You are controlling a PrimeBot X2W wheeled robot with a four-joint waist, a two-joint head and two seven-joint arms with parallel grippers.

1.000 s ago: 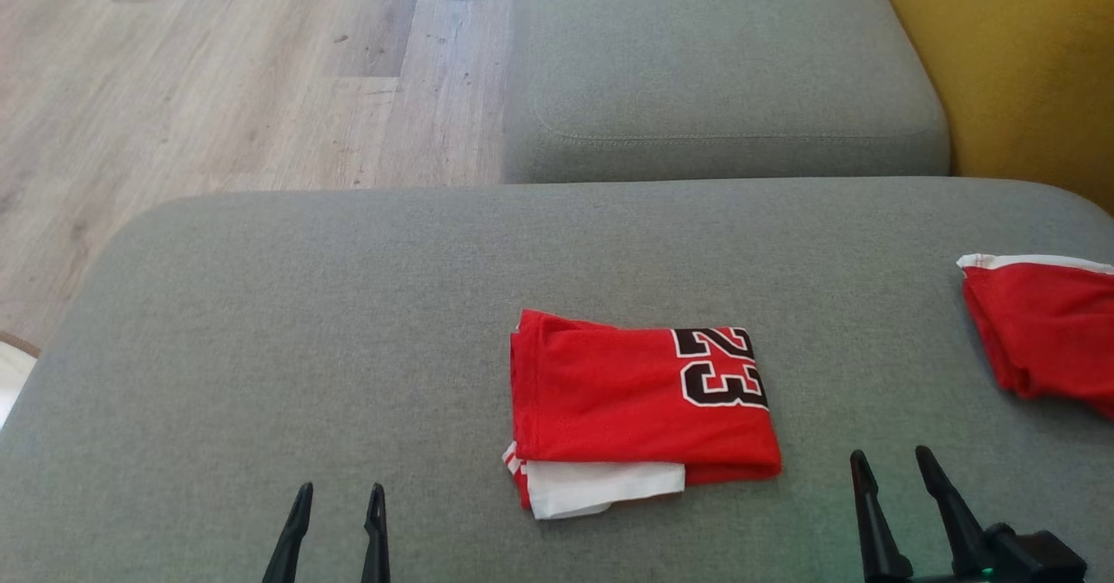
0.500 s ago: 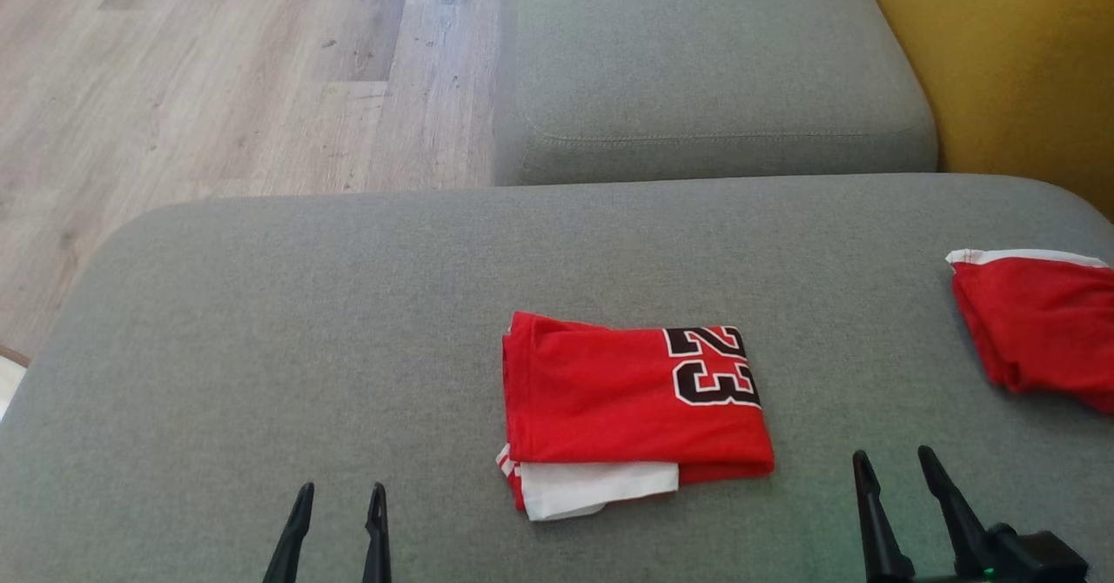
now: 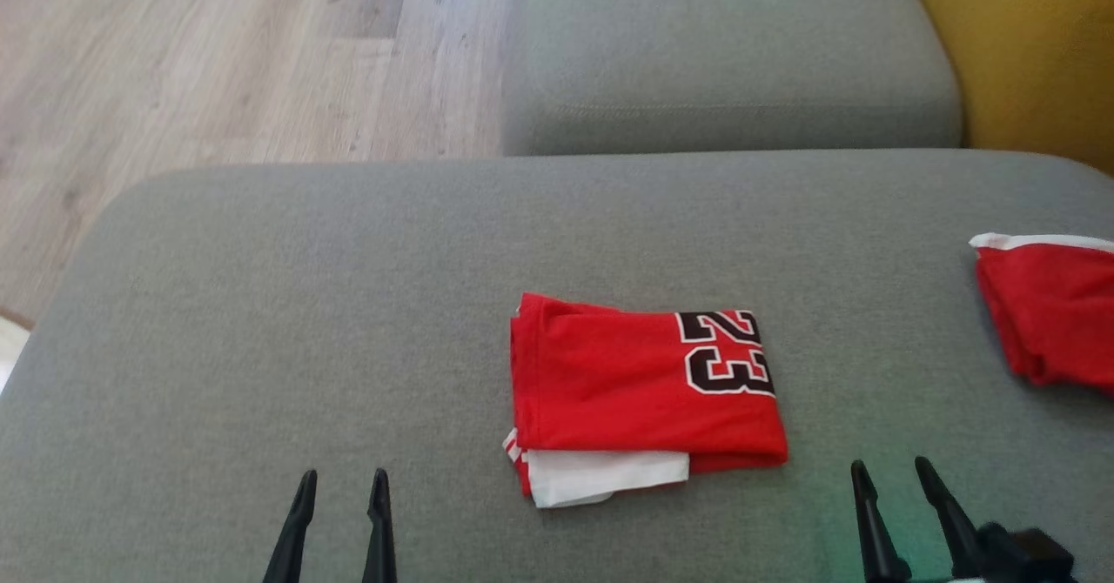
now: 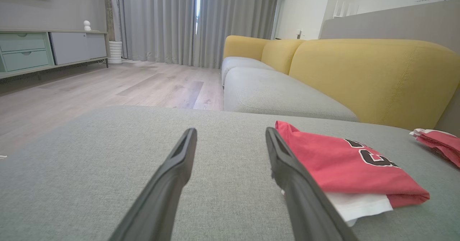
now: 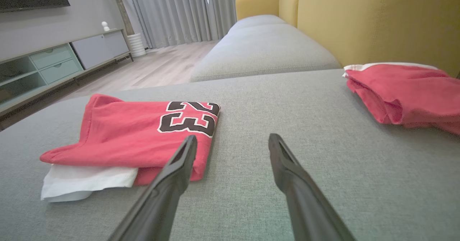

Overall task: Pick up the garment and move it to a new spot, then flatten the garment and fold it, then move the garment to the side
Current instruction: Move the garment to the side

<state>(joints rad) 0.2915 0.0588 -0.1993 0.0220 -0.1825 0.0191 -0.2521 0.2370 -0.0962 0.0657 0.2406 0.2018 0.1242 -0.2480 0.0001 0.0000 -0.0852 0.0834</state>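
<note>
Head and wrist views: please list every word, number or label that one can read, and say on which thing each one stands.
"23": black digits with a white outline, on the folded red jersey, turned sideways in the head view.
No other text can be read. The second red garment at the right edge shows none.
</note>
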